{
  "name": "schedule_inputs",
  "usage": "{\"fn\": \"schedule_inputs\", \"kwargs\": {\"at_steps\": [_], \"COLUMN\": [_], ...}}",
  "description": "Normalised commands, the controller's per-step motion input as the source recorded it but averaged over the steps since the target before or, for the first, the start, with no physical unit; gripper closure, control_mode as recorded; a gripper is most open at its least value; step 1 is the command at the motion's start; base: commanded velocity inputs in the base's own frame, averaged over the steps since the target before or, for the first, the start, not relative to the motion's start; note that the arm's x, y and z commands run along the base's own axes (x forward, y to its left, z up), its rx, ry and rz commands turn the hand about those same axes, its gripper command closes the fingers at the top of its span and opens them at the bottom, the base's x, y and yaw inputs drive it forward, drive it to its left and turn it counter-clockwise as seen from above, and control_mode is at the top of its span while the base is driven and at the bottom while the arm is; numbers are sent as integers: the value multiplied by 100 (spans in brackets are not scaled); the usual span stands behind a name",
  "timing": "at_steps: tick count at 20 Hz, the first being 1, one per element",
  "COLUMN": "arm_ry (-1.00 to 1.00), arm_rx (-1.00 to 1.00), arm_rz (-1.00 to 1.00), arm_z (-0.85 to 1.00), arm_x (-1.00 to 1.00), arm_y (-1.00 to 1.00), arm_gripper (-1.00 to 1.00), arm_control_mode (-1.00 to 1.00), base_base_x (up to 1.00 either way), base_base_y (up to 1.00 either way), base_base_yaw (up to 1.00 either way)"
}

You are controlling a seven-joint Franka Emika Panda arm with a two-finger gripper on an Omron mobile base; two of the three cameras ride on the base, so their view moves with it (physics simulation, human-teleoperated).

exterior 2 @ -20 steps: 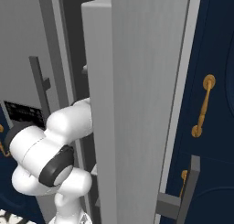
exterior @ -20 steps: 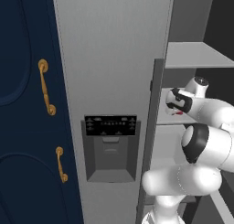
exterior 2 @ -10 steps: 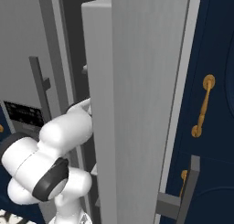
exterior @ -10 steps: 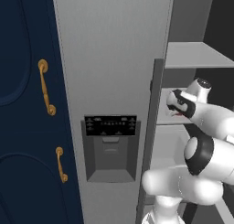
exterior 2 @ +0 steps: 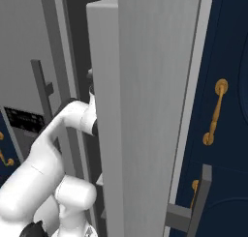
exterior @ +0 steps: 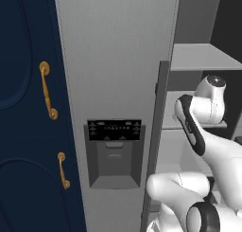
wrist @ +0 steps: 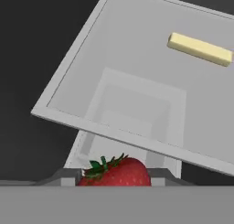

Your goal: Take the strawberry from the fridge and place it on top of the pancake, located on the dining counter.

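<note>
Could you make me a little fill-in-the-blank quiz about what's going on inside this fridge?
1. The berry sitting between the fingers of the hand is a ____.
2. The stick lying on the grey shelf is pale ____ in colour.
3. The fridge door with the dark dispenser panel is ____.
4. The handles on the navy cabinet are ____ coloured.

Missing words: strawberry; yellow; closed; gold

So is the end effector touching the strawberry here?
Cannot tell. In the hand view the strawberry sits at the bottom edge between the two dark finger tips, close on both sides, but the grey band hides where they would meet.
</note>
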Motion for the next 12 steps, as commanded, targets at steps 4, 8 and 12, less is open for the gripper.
{"fn": "schedule_inputs", "kwargs": {"at_steps": [4,8,12], "arm_ry": [1,3,-2], "arm_rx": [0,2,4], "arm_rz": [-11,-15,-17], "arm_z": [100,88,52], "arm_x": [-97,-86,-95], "arm_y": [14,37,64], "arm_gripper": [100,100,100], "arm_control_mode": [-100,-100,-100], "base_base_x": [0,0,0], "base_base_y": [0,0,0], "base_base_yaw": [0,0,0]}}
